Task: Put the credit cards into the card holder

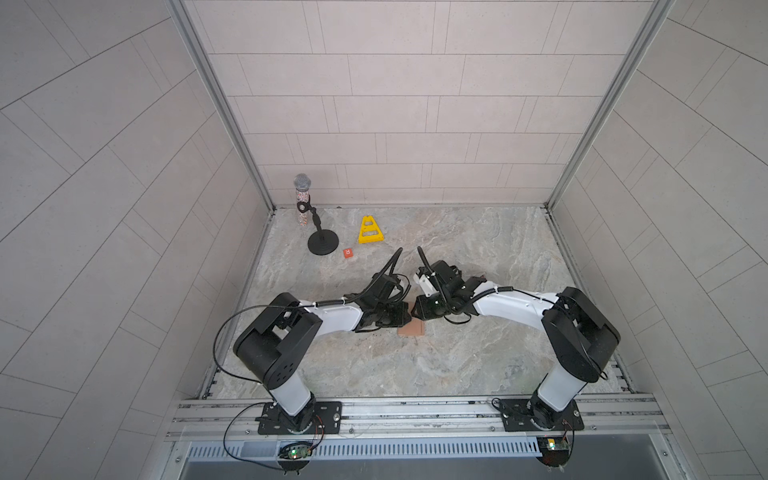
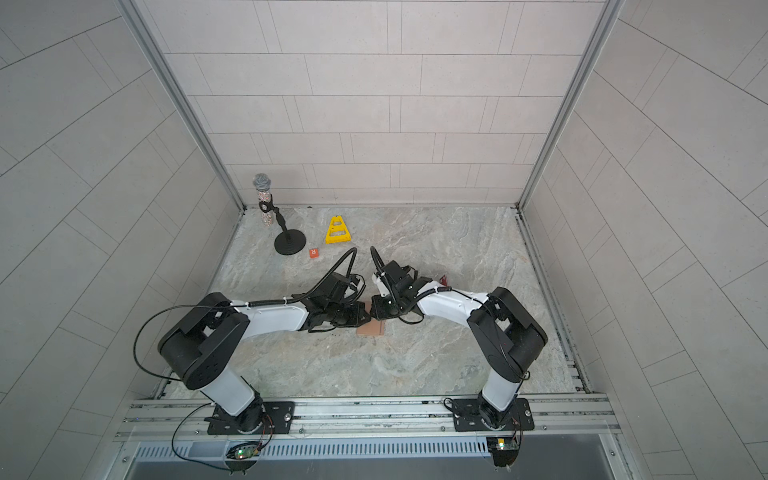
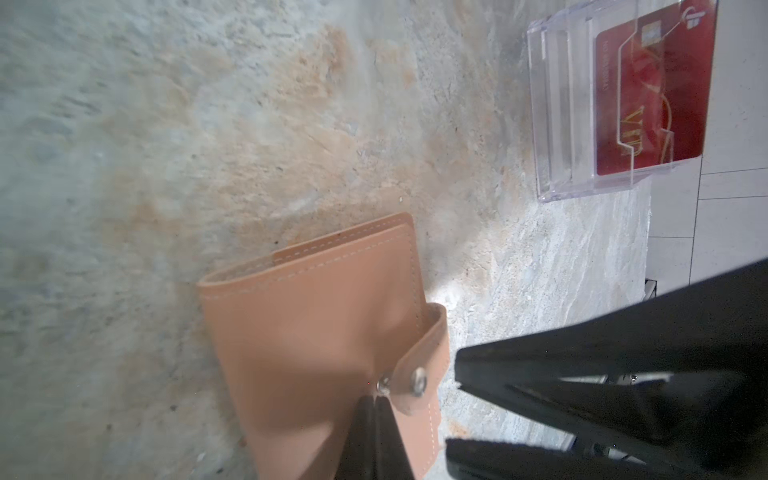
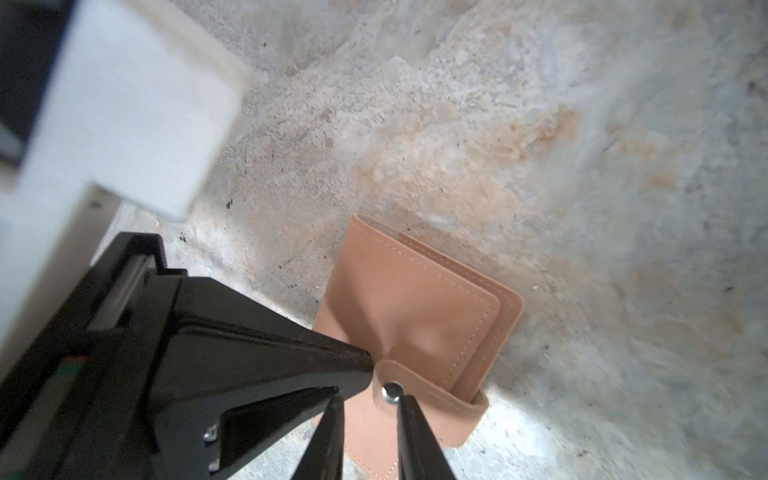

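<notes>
The tan card holder (image 3: 316, 328) lies folded shut on the marble table, its snap tab (image 4: 419, 399) wrapped over the cover. In both top views its front part shows between and below the two grippers. My left gripper (image 3: 380, 400) is shut, and its tips press a dimple into the cover right beside the snap. My right gripper (image 4: 370, 402) stands narrowly open, its fingers astride the rounded end of the tab, one fingertip (image 4: 406, 405) against the snap. One red credit card (image 3: 648, 95) stands in a clear plastic box (image 3: 557, 124) beyond the holder.
At the back left of the table stand a microphone on a round stand (image 1: 323, 245), a yellow triangular piece (image 1: 371, 230) and a small orange tag (image 1: 348, 252). The two wrists nearly meet at mid-table. Walls enclose the table on three sides.
</notes>
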